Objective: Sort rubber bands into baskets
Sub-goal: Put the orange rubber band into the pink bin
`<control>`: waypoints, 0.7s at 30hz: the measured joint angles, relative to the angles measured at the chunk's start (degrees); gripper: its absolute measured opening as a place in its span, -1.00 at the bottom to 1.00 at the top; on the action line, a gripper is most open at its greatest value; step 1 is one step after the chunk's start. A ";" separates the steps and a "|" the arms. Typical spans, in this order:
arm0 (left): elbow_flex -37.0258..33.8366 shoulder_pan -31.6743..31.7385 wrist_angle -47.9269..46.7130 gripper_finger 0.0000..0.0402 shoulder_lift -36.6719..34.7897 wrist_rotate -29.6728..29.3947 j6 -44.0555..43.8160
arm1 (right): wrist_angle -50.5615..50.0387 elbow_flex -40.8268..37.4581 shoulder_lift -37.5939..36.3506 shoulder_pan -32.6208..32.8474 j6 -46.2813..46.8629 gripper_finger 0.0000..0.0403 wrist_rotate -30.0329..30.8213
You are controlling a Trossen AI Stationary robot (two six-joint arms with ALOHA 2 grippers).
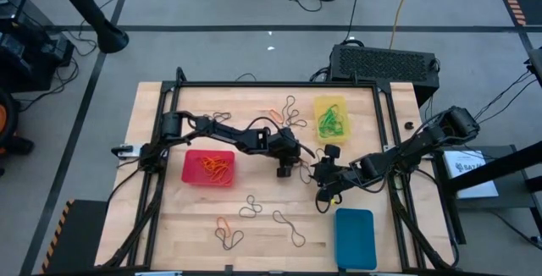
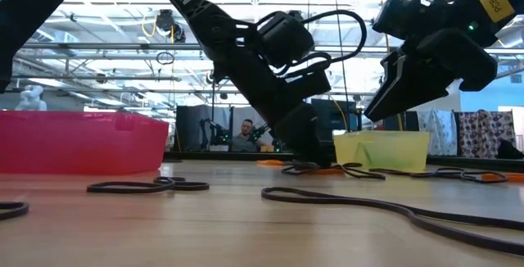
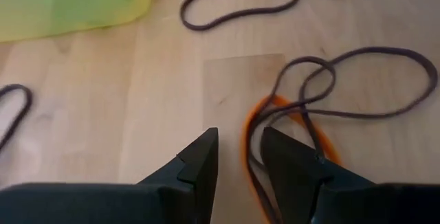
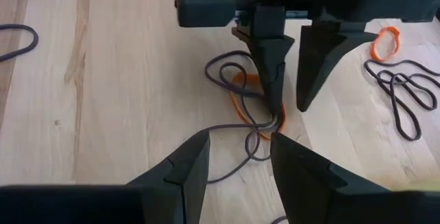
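Tangle is the trouble here — an orange band (image 3: 302, 124) lies on the table (image 1: 262, 225) under a dark band (image 3: 357, 80) that loops right over it. The left gripper (image 3: 237, 159) is down at this knot, near the middle of the table and just beside the yellow basket (image 1: 330, 117). Its two fingers are a little apart, and an orange strand and a dark strand run up between them. I cannot tell if they pinch them yet.

The right gripper (image 4: 237, 162) waits close by with its fingers spread, facing the same knot.

To do this well, I think the left one should grab only the orange band, then lift slowly so the dark band slides off. The right one could hold the dark band down. The red basket (image 1: 208, 168) already holds orange bands, so that looks like the place for it. The blue basket (image 1: 354, 238) sits near the table's front edge.
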 joint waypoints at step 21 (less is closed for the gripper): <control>-0.10 0.17 1.06 -0.96 -0.02 0.49 0.04 | 0.17 0.00 0.00 -0.01 0.00 -0.26 -0.02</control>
